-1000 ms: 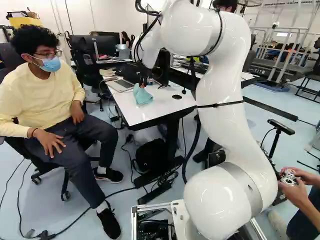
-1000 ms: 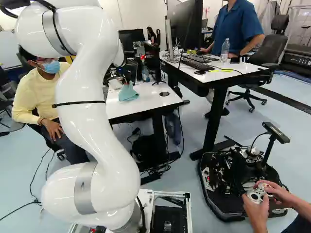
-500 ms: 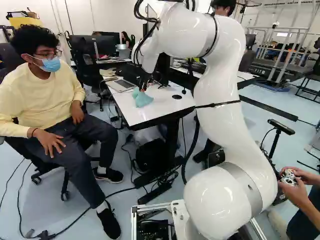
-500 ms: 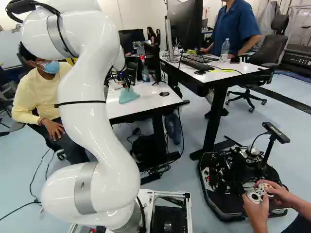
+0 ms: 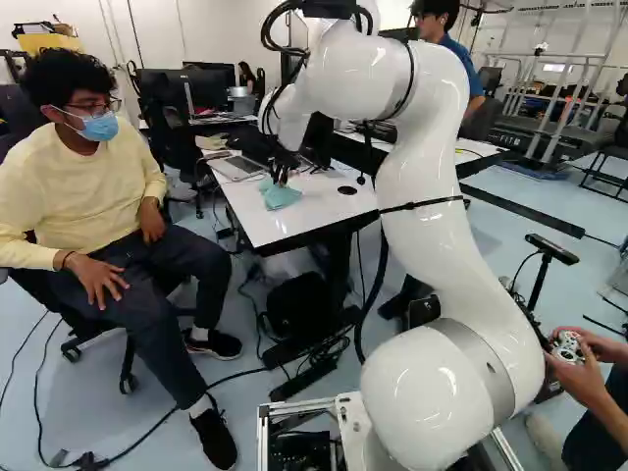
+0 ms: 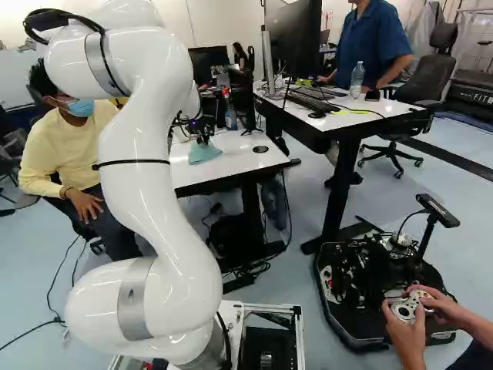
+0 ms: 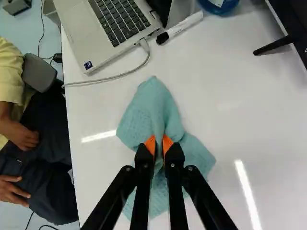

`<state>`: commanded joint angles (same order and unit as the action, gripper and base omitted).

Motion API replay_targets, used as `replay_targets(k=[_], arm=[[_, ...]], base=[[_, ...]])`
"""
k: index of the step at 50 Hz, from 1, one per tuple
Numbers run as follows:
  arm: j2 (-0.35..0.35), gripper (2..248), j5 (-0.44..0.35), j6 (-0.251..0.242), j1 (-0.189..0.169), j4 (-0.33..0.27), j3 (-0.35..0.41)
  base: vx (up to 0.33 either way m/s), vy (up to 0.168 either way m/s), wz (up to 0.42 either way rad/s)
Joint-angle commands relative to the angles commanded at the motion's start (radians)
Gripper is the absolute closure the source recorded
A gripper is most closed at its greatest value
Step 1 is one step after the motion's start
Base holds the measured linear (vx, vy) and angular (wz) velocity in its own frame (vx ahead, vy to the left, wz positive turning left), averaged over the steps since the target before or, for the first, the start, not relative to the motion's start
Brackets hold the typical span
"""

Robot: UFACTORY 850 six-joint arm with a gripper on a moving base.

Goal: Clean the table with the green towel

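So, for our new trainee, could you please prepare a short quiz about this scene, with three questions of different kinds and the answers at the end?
1. True or false: the laptop lies open on the table.

2. Fill in the missing word: the marker beside the laptop has a ____ cap.

3. Multiple choice: what is held between the two fingers of the gripper?
A) The marker
B) The green towel
C) The laptop

Key: 1. True; 2. black; 3. B
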<state>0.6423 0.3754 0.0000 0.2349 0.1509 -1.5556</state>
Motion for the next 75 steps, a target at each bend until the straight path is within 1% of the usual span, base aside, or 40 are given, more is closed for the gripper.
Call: replay_targets(k=[24,75], arm=[[0.001,206,0.005,0.000,0.000,0.000,0.000],[0.001,206,0.119,0.000,0.000,0.000,0.000]], base=[[0.000,0.000,0.000],[0.000,0.000,0.000]])
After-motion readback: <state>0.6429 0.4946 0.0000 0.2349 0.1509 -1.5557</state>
